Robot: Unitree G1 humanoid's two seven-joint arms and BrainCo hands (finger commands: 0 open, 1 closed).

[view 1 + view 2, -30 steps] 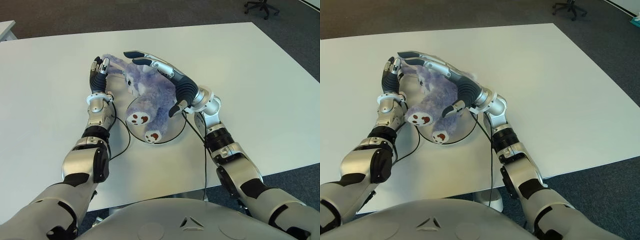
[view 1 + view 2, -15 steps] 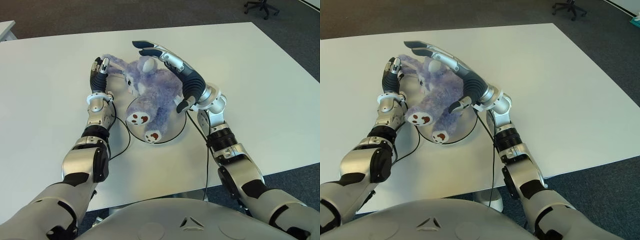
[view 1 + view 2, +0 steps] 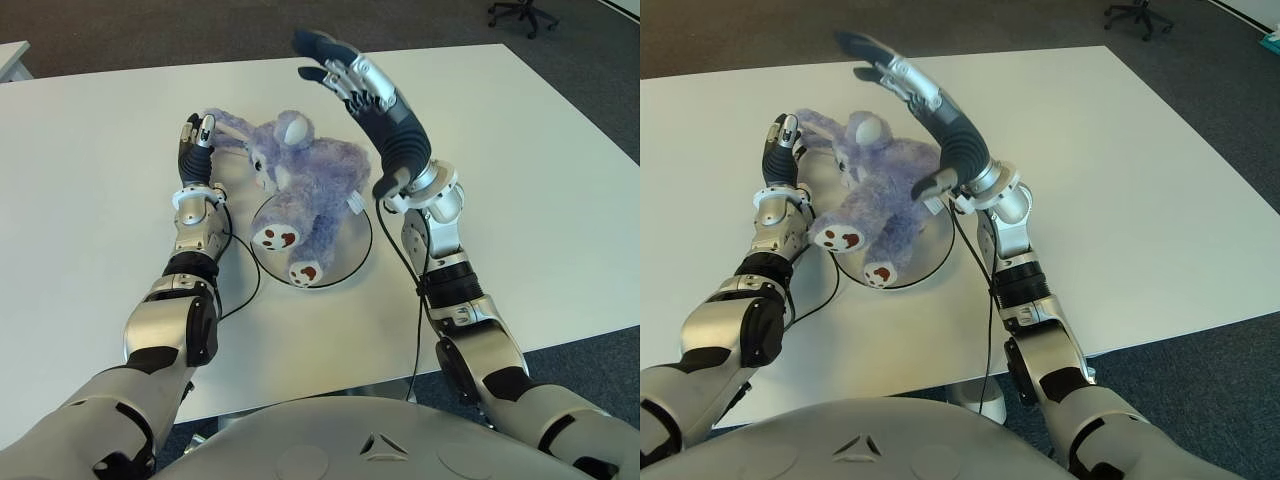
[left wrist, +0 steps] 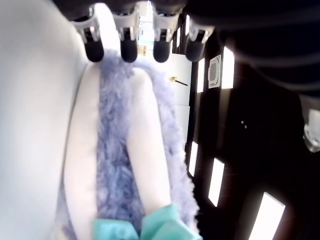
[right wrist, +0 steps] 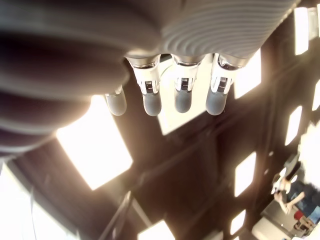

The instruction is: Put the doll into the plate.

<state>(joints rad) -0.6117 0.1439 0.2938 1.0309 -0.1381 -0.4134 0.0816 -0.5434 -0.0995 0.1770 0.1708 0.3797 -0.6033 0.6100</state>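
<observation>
The doll (image 3: 303,192), a purple plush rabbit with white foot pads, lies across the round dark-rimmed plate (image 3: 347,262), its head and ears hanging over the far-left rim. My right hand (image 3: 345,72) is raised above the doll with its fingers (image 5: 182,100) spread, pointing up and holding nothing. Just left of the doll's long ear (image 4: 125,160) is my left hand (image 3: 197,138), fingers straight and pointing forward above the table. A teal bow (image 4: 145,227) shows at the base of the doll's ears.
The white table (image 3: 520,170) stretches wide to the right and left. A black cable (image 3: 247,287) loops on it beside the plate, near my left forearm. An office chair (image 3: 522,14) stands on the floor beyond the far right corner.
My right hand has lifted off the doll and swung upward with fingers spread. The doll stays on the plate. My left hand has not moved.
</observation>
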